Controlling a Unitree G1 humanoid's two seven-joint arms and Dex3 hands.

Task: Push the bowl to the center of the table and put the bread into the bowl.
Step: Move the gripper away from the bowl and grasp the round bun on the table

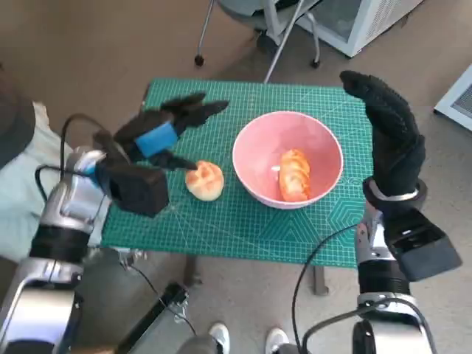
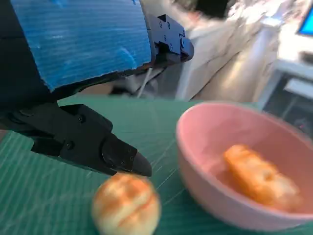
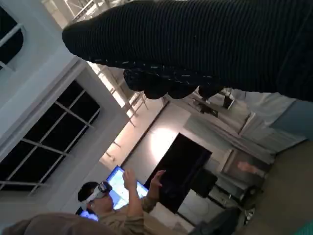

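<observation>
Green-matted table [image 1: 243, 228] carries the pink bowl [image 1: 254, 144] near its middle, one bread piece [image 1: 294, 175] inside. Left hand [image 1: 166, 133] hangs open over a round bread roll [image 1: 204, 180] beside the bowl. Right hand [image 1: 391, 129] is raised at the right edge, fingers extended, holding nothing.

No readable text, labels or numbers appear anywhere.

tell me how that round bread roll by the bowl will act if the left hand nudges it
The bread roll looks round, so it will probably roll, perhaps toward the bowl. Its crust looks soft, so the left hand could dent it.
</observation>
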